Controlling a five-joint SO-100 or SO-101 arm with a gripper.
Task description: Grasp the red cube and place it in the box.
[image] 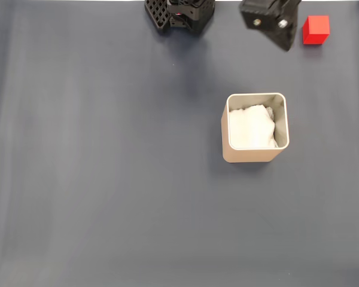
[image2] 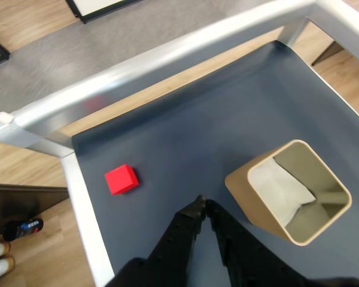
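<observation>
Your red cube (image: 316, 30) sits plain and matte at the upper right of the fixed view, bare of any writing, well apart from the beige box (image: 254, 154) (white padding inside). In the wrist view your gripper (image2: 203, 204) is pinched together, empty.

The black claw (image2: 202, 203) hangs empty, its two fingertips pressed together.
</observation>
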